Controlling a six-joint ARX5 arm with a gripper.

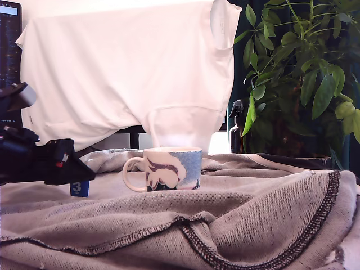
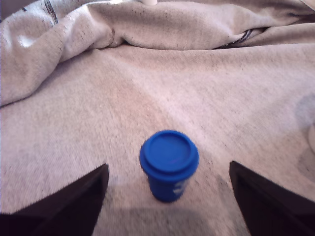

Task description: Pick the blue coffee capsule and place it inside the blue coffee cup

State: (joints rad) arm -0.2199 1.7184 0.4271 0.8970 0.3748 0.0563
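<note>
Rumpled grey knit fabric (image 1: pixel 236 225) with dark stitched hems fills the foreground of the exterior view and covers the surface on which everything rests. On it, toward the exterior view's left, stands the blue coffee capsule (image 1: pixel 79 188), upright with its wide rim on top and a white "3" on its side. The black end effector (image 1: pixel 76 175) hangs low right over the capsule. In the wrist view its two dark fingers (image 2: pixel 69 206) stand wide apart on either side of the capsule (image 2: pixel 169 164), with fabric showing in the gaps, touching nothing. The blue coffee cup (image 1: pixel 169 169) sits upright near the capsule, toward the exterior view's right, handle pointing at the capsule. Behind hang a white cloth (image 1: pixel 129 67), a dark spray bottle (image 1: pixel 237 130) and a leafy plant (image 1: pixel 304 73).
</note>
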